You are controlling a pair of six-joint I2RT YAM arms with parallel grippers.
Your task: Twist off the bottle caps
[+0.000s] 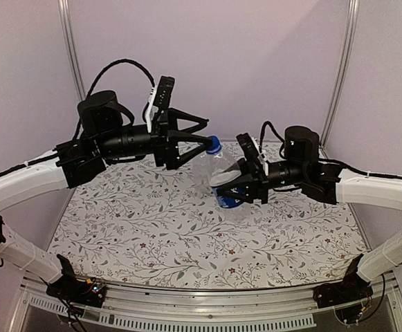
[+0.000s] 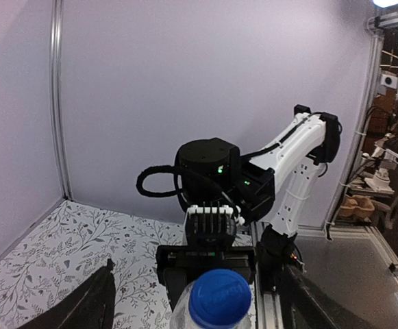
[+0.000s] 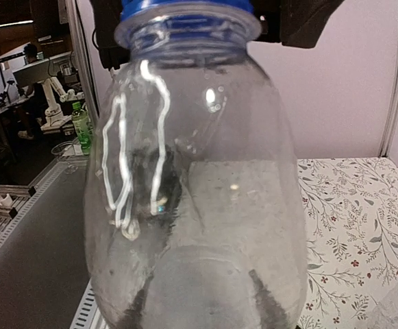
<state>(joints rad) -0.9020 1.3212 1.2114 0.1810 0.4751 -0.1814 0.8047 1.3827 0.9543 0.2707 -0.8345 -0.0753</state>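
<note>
The round blue cap is sitting on the clear, glossy bottle, which is hanging above the floral tabletop. The right tool is pinching its blue-labelled belly. The left tool is standing spread either side of the cap. Only the left wrist view is showing the cap's flat top.

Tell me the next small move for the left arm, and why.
Probably close the left gripper on the blue cap and twist it. Its jaws stand open on either side of the cap, which sits on the bottle, while the right gripper clamps the bottle's body.
</note>
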